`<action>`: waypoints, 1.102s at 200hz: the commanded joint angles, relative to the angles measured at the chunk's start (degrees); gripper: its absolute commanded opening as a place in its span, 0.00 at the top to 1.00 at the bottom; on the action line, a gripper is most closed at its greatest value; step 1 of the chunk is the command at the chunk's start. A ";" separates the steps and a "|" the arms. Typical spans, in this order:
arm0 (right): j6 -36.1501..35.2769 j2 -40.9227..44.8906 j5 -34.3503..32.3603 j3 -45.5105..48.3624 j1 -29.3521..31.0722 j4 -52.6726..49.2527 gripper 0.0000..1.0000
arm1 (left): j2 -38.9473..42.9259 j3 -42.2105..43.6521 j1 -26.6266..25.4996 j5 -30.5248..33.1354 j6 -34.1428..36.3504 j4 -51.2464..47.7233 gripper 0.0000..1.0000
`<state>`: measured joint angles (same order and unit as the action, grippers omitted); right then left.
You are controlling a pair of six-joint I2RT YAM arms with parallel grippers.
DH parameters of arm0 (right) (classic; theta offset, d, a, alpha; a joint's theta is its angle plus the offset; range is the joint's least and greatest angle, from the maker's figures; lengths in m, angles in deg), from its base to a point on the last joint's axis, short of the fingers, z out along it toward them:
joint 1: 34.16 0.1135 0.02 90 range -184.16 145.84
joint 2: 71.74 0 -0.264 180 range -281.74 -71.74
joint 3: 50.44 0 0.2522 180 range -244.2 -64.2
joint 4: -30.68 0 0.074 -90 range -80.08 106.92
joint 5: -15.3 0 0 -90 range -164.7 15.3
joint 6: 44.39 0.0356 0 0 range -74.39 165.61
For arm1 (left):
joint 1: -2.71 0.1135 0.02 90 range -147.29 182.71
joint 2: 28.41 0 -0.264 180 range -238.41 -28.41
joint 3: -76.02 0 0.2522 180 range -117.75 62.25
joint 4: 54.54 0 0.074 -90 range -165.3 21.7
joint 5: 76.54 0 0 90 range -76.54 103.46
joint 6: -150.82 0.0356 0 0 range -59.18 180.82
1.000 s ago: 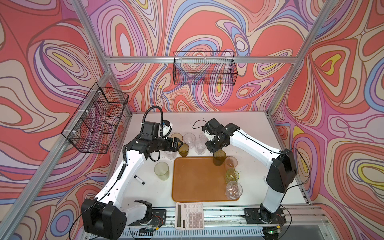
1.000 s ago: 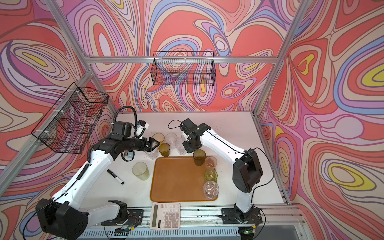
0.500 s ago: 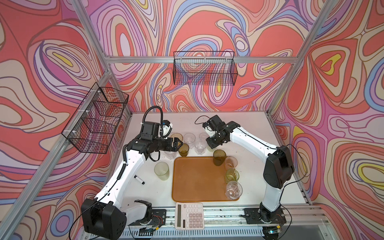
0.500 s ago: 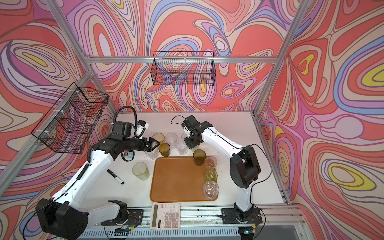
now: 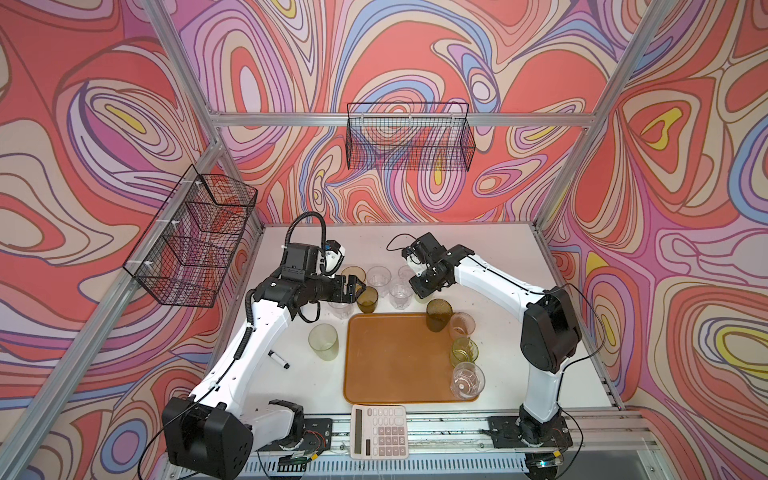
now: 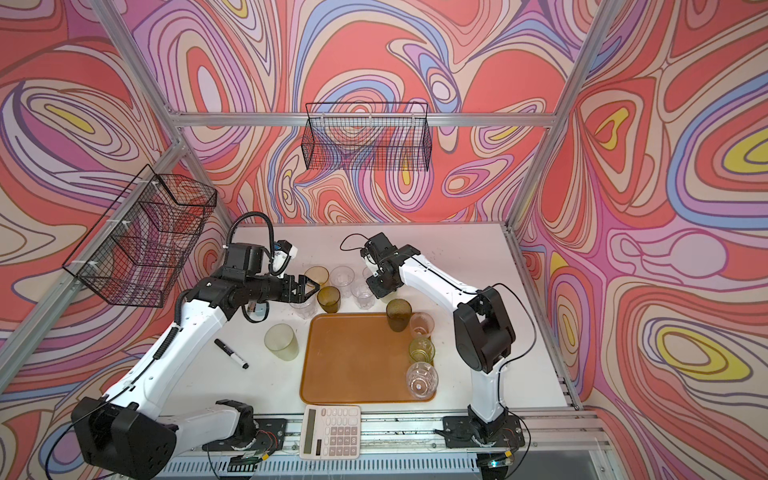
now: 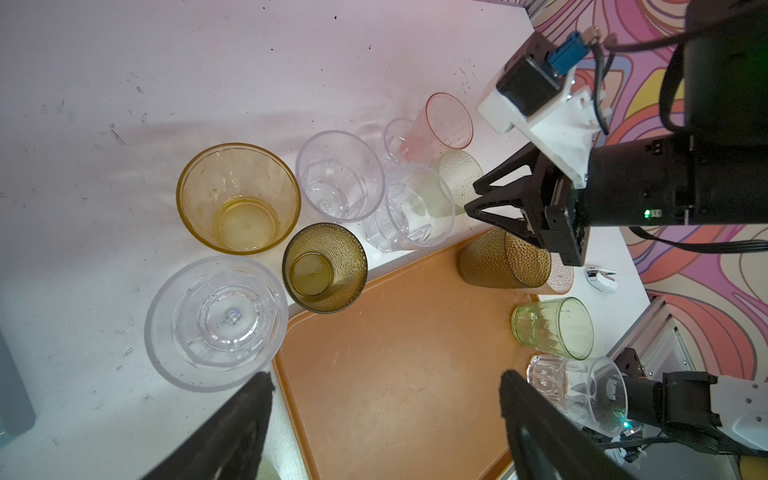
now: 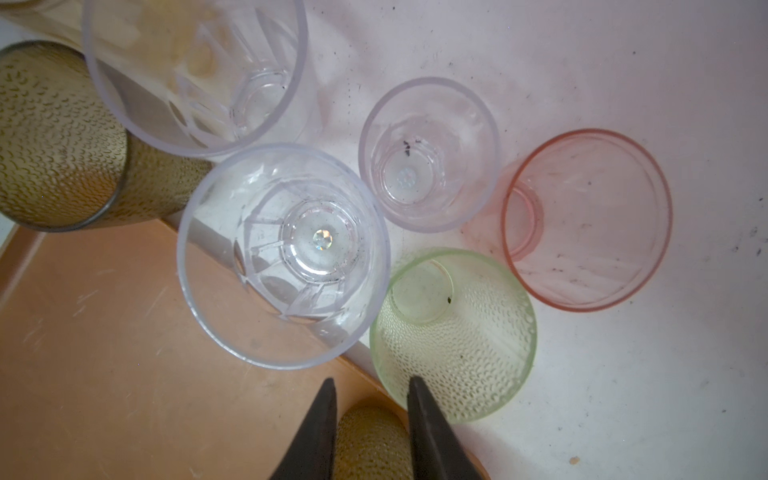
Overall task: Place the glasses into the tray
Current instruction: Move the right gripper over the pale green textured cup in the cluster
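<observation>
The orange-brown tray [image 5: 395, 365] [image 7: 395, 353] carries several glasses along its right side: olive-brown [image 5: 438, 314], pink [image 5: 462, 325], green [image 5: 464, 351] and clear [image 5: 467, 380]. Behind the tray stand amber [image 7: 239, 197], olive [image 7: 324, 268], clear [image 8: 282, 253], pale green [image 8: 453, 332] and pink [image 8: 588, 220] glasses. A pale yellow-green glass [image 5: 323, 341] stands to the tray's left. My left gripper [image 5: 360, 288] [image 7: 382, 382] hangs wide open and empty beside the olive glass. My right gripper [image 8: 370, 382] [image 5: 420, 290] is narrowly open and empty above the tray's back edge, one fingertip over the pale green glass's rim.
A pale pink calculator [image 5: 379, 432] lies at the tray's front edge. A black marker [image 5: 278, 359] lies left of the tray under my left arm. Wire baskets hang on the left wall [image 5: 191, 241] and the back wall [image 5: 409, 137].
My right gripper has drawn slightly back and left, away from the olive-brown glass on the tray, its jaws narrowing a touch. The left arm has not moved.
</observation>
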<state>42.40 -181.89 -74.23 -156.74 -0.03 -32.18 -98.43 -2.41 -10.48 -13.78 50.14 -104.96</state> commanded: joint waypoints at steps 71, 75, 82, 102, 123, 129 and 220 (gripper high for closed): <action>-0.66 -2.00 0.76 2.53 -1.35 2.80 0.71 | 0.08 -0.66 -0.34 -0.75 1.18 -1.03 0.12; -0.65 -2.09 0.83 2.66 -1.42 2.92 0.71 | 0.10 -0.64 -0.34 -0.72 1.12 -1.02 0.12; -0.66 -2.12 0.76 2.79 -1.48 3.08 0.71 | 0.10 -0.66 -0.34 -0.79 1.18 -1.00 0.12; -0.66 -2.66 0.68 3.01 -1.52 3.05 0.72 | 0.06 -0.65 -0.34 -0.79 1.18 -1.04 0.12; -0.66 -2.95 0.76 3.06 -1.61 3.19 0.73 | 0.06 -0.68 -0.34 -0.78 1.23 -1.12 0.12; -0.71 -2.99 0.76 3.12 -1.61 3.21 0.73 | 0.05 -0.71 -0.34 -0.79 1.24 -1.12 0.12; -1.10 -3.67 0.16 3.23 -1.87 2.87 0.83 | 0.12 -0.69 -0.32 -0.62 1.19 -1.11 0.12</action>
<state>41.70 -184.51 -73.79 -154.18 -1.58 -29.77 -98.43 -2.41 -10.48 -13.96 50.29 -104.96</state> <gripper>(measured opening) 0.183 0.883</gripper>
